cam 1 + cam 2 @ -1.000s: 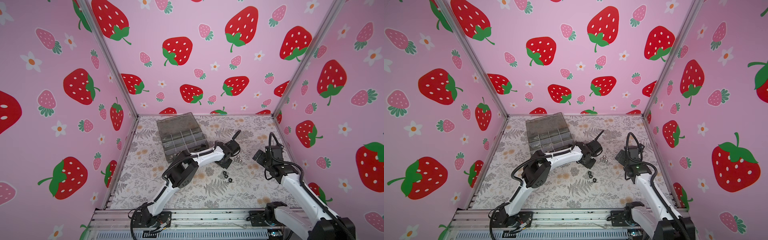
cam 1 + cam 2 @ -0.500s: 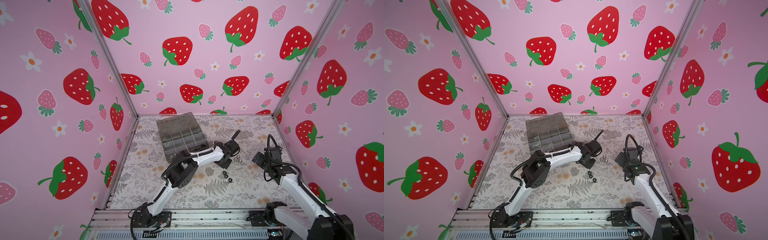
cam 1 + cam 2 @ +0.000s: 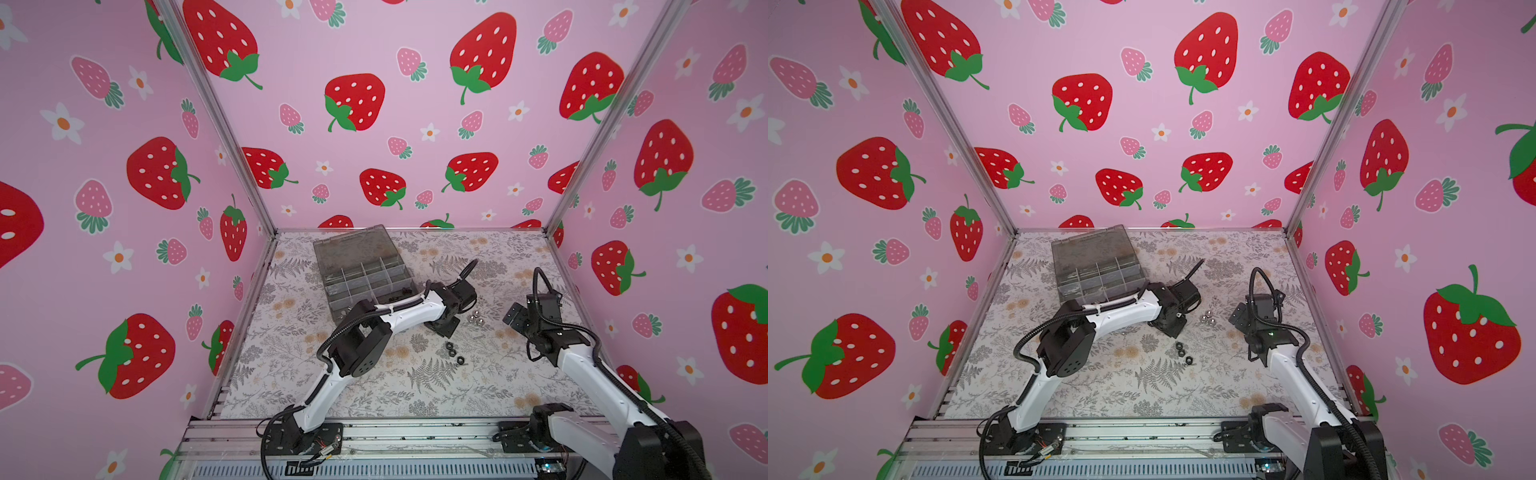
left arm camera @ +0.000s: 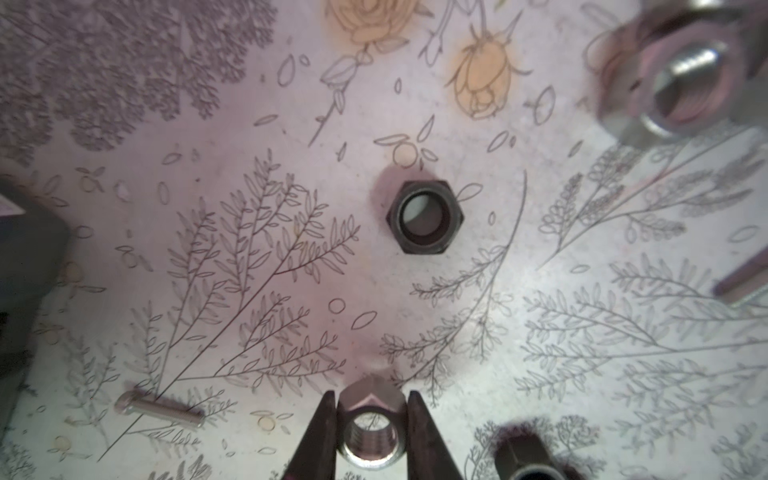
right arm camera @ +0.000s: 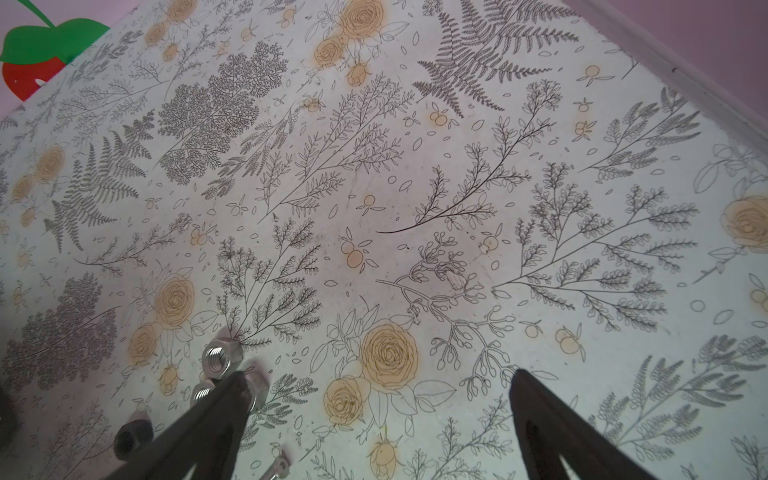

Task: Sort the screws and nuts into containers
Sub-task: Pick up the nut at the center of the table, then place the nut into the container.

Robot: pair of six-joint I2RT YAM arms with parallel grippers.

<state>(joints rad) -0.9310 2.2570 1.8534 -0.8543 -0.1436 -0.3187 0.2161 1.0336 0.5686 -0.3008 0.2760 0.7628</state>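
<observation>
Nearest, three black nuts (image 3: 453, 352) lie loose on the worktop (image 3: 374, 395). Just past them the left tool (image 4: 372, 397) pinches a shiny silver nut (image 4: 371, 434) by its flat sides. Keep the squeeze tight, lift straight up, then carry it to the grey box (image 3: 357, 266) at the back — the right tool (image 5: 378, 374) hangs wide open, holding nothing.

Left arm (image 3: 409, 312) and right arm (image 3: 582, 368) have white link shells and black joint housings; the elbow cap (image 3: 365, 365) is round with small holes. Black corrugated cable conduit (image 3: 336, 331) runs along each arm and loops free at the wrist. Right hand (image 5: 378, 373) fingers (image 5: 208, 424) are dark tapering wedges; a small green light (image 3: 1271, 333) glows on that arm.
</observation>
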